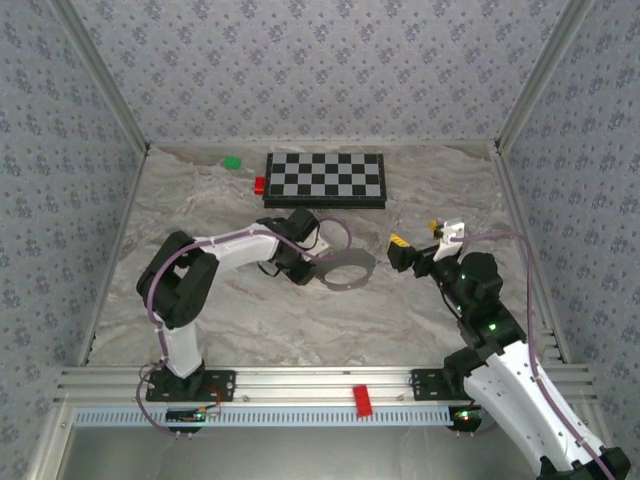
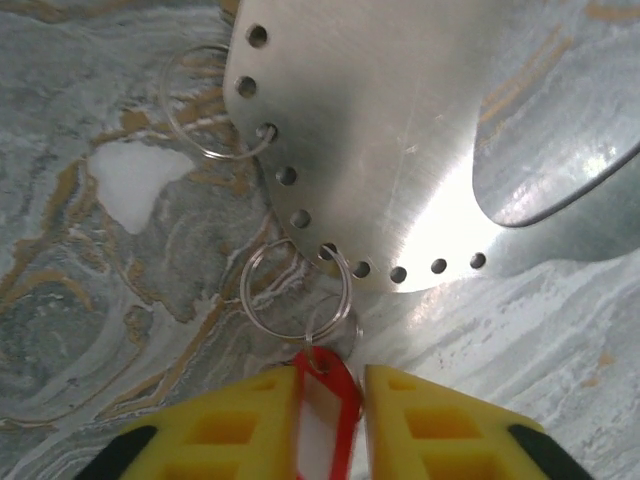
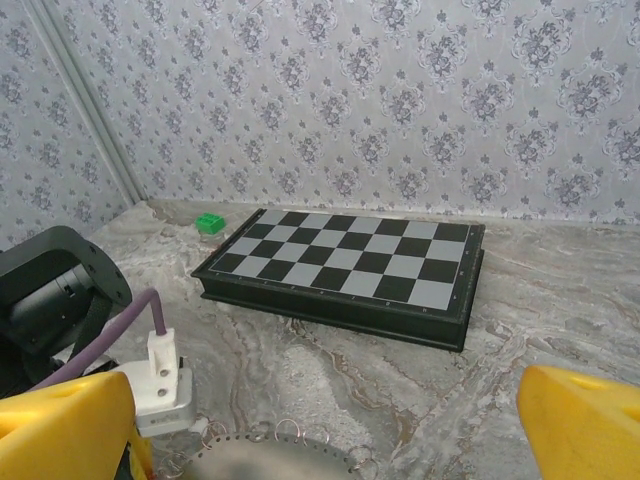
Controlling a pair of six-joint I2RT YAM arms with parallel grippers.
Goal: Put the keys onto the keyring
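The keyring (image 1: 345,271) is a flat grey metal loop with a row of holes along its edge, lying on the marble table; its plate (image 2: 400,150) takes up the upper part of the left wrist view. The keys (image 2: 325,420), a small red tag with a pale centre, hang by a small wire ring from a split ring (image 2: 295,290) threaded through an edge hole. My left gripper (image 2: 330,372) stands slightly open around the tag, with a thin gap on the right side. It sits at the loop's left edge (image 1: 305,268). My right gripper (image 1: 417,235) hovers wide open right of the loop, empty (image 3: 320,430).
A chessboard (image 1: 325,178) lies at the back, with a green block (image 1: 232,161) and a red block (image 1: 259,184) beside its left end. Another red block (image 1: 362,400) rests on the front rail. A second split ring (image 2: 205,100) hangs from the plate. Patterned walls close in the table.
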